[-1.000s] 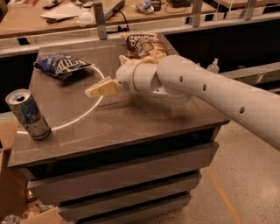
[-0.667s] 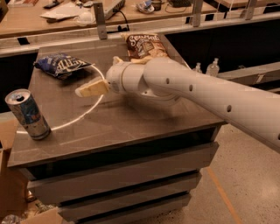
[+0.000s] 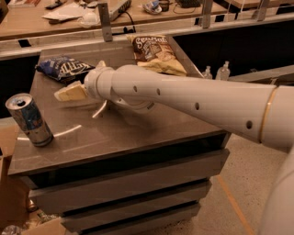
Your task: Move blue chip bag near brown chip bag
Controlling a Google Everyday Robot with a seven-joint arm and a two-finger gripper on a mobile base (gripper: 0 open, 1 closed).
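The blue chip bag (image 3: pixel 63 69), dark navy with white lettering, lies crumpled at the table's back left. The brown chip bag (image 3: pixel 155 53), dark brown on top and pale cream below, lies flat at the table's back right, well apart from the blue bag. My gripper (image 3: pixel 79 80) is at the end of the white arm, just in front of and right of the blue bag, low over the table. Its cream fingers (image 3: pixel 70 92) stand apart with nothing between them. The arm crosses the table from the right and hides part of the tabletop.
A blue-and-silver drink can (image 3: pixel 30 120) stands upright near the front left corner of the grey table (image 3: pixel 151 126). Two small bottles (image 3: pixel 215 71) stand behind the table's right side. A cluttered counter (image 3: pixel 69 13) runs along the back. A cardboard box (image 3: pixel 9 193) is at lower left.
The arm has reached further left and back, bringing the gripper closer to the blue chip bag. Both bags and the can have not moved.
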